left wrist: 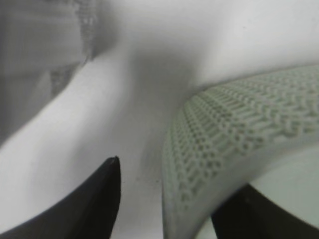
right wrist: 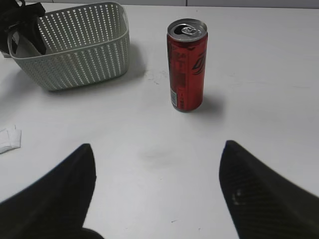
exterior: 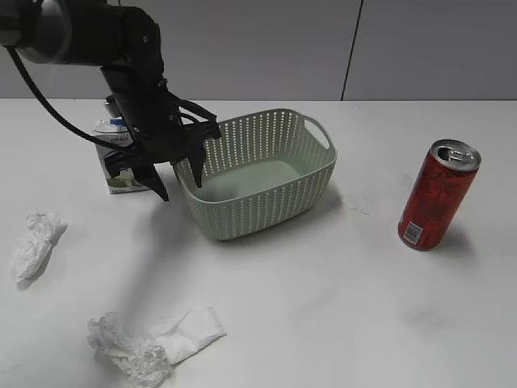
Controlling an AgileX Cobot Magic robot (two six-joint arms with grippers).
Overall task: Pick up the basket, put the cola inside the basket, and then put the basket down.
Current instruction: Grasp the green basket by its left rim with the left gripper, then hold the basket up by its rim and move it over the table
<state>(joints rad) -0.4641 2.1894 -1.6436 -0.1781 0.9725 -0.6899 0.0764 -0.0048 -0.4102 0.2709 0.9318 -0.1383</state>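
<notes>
The pale green basket (exterior: pixel 252 212) stands on the white table, left of centre. My left gripper (exterior: pixel 182 191) is open and straddles the basket's left end wall (left wrist: pixel 224 139): one finger is outside and one is inside, and neither clearly touches the wall. The left gripper (left wrist: pixel 179 174) shows the same in the left wrist view. The red cola can (exterior: pixel 436 194) stands upright to the right, apart from the basket. My right gripper (right wrist: pixel 158 145) is open and empty, high over the table. The cola (right wrist: pixel 186 69) is ahead of it and the basket (right wrist: pixel 75 55) is at far left.
A white-and-blue milk carton (exterior: pixel 117 162) stands just left of the basket, behind the left arm. Crumpled tissues lie at the left (exterior: pixel 36 242) and at the front left (exterior: pixel 153 343). A tissue edge (right wrist: pixel 9 138) shows in the right wrist view.
</notes>
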